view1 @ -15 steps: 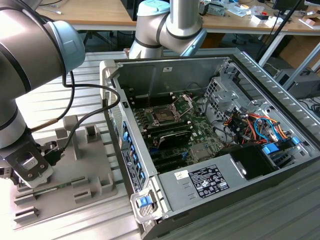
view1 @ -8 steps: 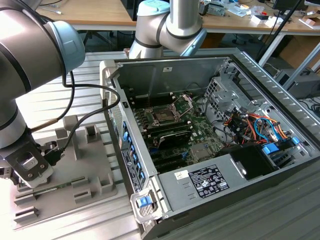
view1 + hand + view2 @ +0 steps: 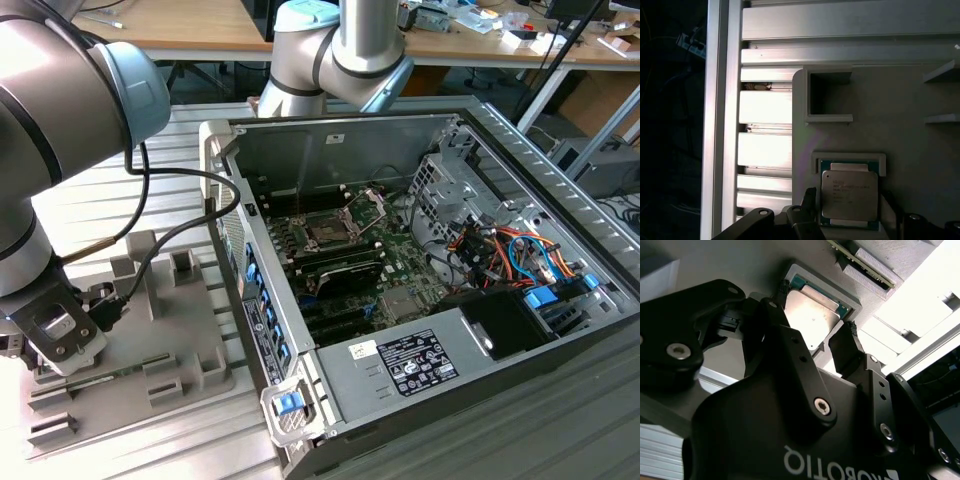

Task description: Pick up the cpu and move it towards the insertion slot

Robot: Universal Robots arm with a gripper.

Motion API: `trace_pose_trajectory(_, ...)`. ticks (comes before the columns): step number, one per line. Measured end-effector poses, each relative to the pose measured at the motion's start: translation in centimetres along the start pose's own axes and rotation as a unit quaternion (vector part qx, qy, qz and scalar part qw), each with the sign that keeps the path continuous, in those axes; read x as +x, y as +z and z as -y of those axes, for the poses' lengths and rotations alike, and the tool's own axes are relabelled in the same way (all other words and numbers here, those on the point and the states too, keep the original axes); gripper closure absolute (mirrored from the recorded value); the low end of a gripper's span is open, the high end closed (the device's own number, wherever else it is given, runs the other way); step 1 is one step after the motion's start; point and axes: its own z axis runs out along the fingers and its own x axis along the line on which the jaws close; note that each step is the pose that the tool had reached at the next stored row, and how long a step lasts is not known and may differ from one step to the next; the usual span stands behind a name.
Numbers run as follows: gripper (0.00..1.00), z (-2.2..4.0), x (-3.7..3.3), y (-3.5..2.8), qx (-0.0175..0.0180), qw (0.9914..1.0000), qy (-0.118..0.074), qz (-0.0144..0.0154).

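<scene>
Second wrist view: fingers (image 3: 790, 340) cover one side of the cpu (image 3: 815, 315). Exterior view: arm (image 3: 60, 100) cut by the frame edge at 9 o'clock; insertion slot (image 3: 327, 230) pins too small to tell.

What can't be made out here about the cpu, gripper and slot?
1. Whether the gripper touches the cpu: second wrist view, the gripper's own body covers part of the cpu.
2. The cpu's edge nearest the gripper: first wrist view, cut by the picture's edge.
3. Contacts inside the insertion slot: exterior view, too small.
</scene>
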Motion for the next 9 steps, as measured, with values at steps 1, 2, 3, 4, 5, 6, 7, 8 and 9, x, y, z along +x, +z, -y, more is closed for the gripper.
trace_pose_trajectory(1,0.40,0.00,0.00,0.02,0.0000,1.00000,0.000,0.0001)
trace_pose_trajectory(2,0.40,0.00,0.00,0.02,0.0000,1.00000,0.000,0.0000)
trace_pose_trajectory(3,0.40,0.00,0.00,0.03,0.0000,1.00000,0.000,0.0000)
trace_pose_trajectory(4,0.40,0.00,0.00,0.03,0.0000,1.00000,0.000,0.0000)
trace_pose_trajectory(5,0.40,0.00,0.00,0.04,0.0000,1.00000,0.000,0.0000)
trace_pose_trajectory(6,0.40,0.00,0.00,0.04,0.0000,1.00000,0.000,0.0003)
trace_pose_trajectory(7,0.40,0.00,-0.01,-0.01,0.0000,1.00000,0.000,0.0005)
trace_pose_trajectory(8,0.40,0.00,-0.01,-0.07,0.0000,1.00000,0.000,0.0009)
trace_pose_trajectory(9,0.40,-0.01,-0.02,-0.22,-0.0004,1.00000,0.000,0.0020)
